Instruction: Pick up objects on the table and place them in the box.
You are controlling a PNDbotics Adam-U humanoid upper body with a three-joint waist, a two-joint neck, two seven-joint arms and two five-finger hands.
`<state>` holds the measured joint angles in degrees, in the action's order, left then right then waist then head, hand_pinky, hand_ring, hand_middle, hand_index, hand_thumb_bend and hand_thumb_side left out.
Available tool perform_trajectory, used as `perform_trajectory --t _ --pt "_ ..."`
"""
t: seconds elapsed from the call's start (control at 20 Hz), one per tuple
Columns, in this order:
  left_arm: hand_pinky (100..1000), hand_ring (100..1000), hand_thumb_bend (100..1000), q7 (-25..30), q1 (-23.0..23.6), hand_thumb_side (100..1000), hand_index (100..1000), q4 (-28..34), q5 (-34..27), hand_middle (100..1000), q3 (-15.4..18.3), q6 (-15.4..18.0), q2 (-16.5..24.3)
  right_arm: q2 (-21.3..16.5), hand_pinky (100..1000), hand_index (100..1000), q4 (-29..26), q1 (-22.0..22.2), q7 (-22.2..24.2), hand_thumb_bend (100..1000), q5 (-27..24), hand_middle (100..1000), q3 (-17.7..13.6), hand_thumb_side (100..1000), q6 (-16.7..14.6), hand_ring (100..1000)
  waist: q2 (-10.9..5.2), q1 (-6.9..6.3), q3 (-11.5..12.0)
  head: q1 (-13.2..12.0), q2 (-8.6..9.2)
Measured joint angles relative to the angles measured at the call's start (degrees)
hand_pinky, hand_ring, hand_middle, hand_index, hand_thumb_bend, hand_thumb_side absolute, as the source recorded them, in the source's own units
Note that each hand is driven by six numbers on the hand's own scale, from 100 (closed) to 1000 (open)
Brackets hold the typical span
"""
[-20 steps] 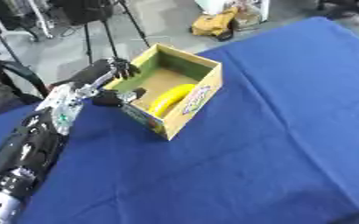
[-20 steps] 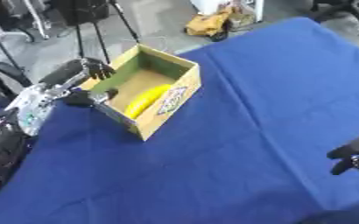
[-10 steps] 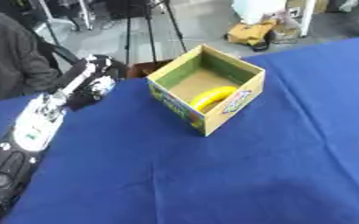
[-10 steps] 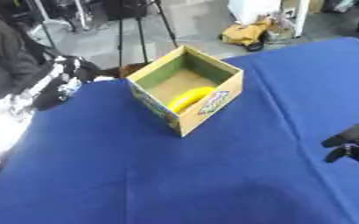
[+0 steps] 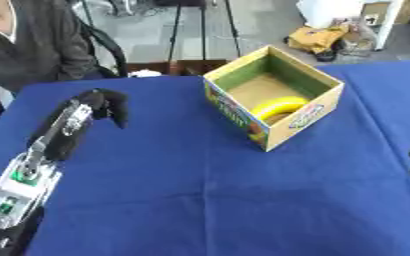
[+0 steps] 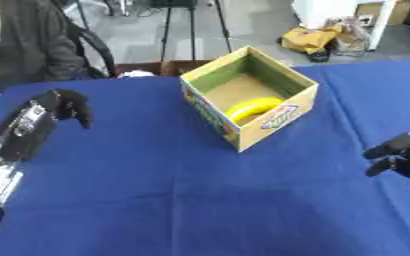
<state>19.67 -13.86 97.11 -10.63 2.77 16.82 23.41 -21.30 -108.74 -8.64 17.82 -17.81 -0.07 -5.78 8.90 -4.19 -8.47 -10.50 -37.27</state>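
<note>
An open cardboard box stands on the blue tabletop, toward the far edge and a little right of the middle, turned so that one corner faces the near edge. Its inner walls are green, its floor is plain brown, and the outer sides carry colourful printing. A yellow banana lies inside on the floor, curved against the box's near-right wall. Around the box only blue cloth shows.

The left hand hangs over the left part of the tabletop, well apart from the box, at the end of a black forearm that runs up from the near-left corner. Its fingers are bent over and point downward, close together, and they hold nothing; they do not touch the cloth.

The right hand shows at the right edge of the tabletop, best in the right eye view, where a few dark fingers reach in toward the middle. They are slightly curved and spread apart, with nothing between them. In the left eye view only the tips show at the right edge. This hand is also well apart from the box.

A person in a dark jacket sits beyond the far-left corner of the tabletop, touching nothing on it. Behind the far edge are the legs of a black tripod on a grey floor
</note>
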Motion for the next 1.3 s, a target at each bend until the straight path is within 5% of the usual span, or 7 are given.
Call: perform_trajectory --t 0.7,1.3 --pt "500 558 275 3.79 2.19 1000 747 1.51 -3.88 533 1.29 -2.94 -6.09 0.87 527 658 0.00 0.09 -0.13 100 0.98 545 -0.27 653 -0.38 656 2.48 0.62 -0.50 0.32 0.03" --pt "500 557 285 4.82 2.80 1000 746 1.48 -3.73 533 1.34 -2.94 -7.32 1.03 527 659 0.00 0.01 0.01 100 1.33 546 -0.25 646 -0.55 655 2.72 0.61 -0.20 0.35 0.45"
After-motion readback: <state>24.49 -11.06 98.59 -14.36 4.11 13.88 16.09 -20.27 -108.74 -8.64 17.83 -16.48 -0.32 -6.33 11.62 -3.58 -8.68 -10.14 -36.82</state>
